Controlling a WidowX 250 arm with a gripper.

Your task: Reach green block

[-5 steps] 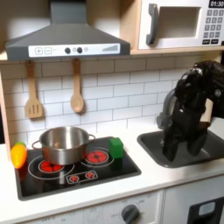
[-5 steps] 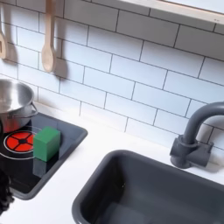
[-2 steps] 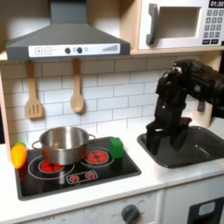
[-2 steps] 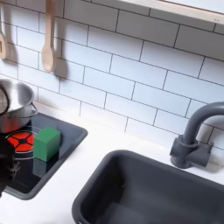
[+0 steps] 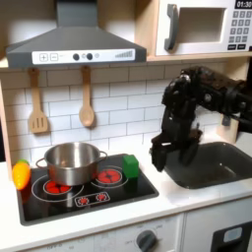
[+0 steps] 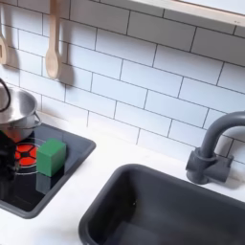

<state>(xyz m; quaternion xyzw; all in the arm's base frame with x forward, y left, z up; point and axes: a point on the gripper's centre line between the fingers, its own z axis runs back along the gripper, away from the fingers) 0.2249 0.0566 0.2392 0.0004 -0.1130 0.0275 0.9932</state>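
— First exterior view: where do we stand?
— We note the block (image 5: 130,165) upright on the hob (image 5: 84,197) at its right rear corner, just beside the pot (image 5: 71,160). The gripper (image 5: 160,153) hangs near it, over the sink (image 5: 221,167) edge; its fingers are apart.
— How should we approach?
— We judge a low, level approach from the first exterior view's right is best, stopping short of the pot. Open counter lies between; the wall behind is close.

Tool (image 5: 160,156) nearer green block (image 5: 130,165)
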